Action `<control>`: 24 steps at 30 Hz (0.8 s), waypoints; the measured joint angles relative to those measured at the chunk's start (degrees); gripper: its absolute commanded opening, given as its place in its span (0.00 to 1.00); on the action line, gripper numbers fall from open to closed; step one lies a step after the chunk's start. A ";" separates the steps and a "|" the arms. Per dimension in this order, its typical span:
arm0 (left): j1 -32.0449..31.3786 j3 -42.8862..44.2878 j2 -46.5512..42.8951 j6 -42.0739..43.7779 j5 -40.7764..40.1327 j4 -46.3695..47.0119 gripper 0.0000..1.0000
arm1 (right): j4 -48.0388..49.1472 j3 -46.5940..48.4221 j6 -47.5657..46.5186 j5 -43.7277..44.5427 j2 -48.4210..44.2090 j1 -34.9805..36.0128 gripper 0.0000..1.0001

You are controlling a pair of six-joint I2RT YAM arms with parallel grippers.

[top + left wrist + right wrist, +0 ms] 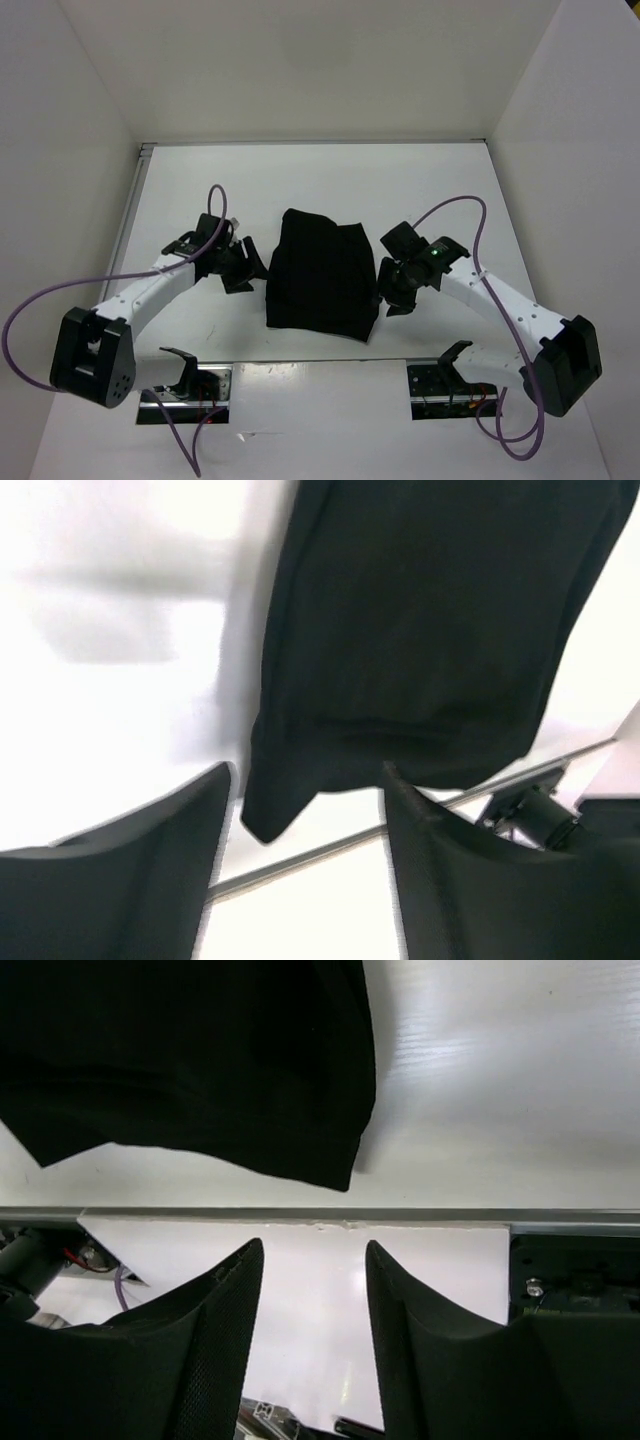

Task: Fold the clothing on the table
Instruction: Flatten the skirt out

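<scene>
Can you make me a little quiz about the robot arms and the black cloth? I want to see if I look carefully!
1. True or false: the left gripper and the right gripper are both open and hold nothing.
2. Pick one. Where does the black clothing lie on the white table?
A. between the two grippers
B. against the far wall
C. hanging off the near edge
3. Fill in the gap: the cables that loop along the arms are ___ in colour.

Key: 1 true; 2 A; 3 purple.
</scene>
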 measured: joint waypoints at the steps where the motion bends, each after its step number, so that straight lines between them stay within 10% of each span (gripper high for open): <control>1: -0.11 -0.76 -1.51 -0.09 0.02 -0.09 0.59 | 0.28 -0.33 0.15 -0.09 0.42 0.00 0.49; 24: -5.18 -9.97 3.69 -4.94 2.80 7.52 0.48 | 6.62 -3.04 0.98 -0.20 9.38 0.00 0.49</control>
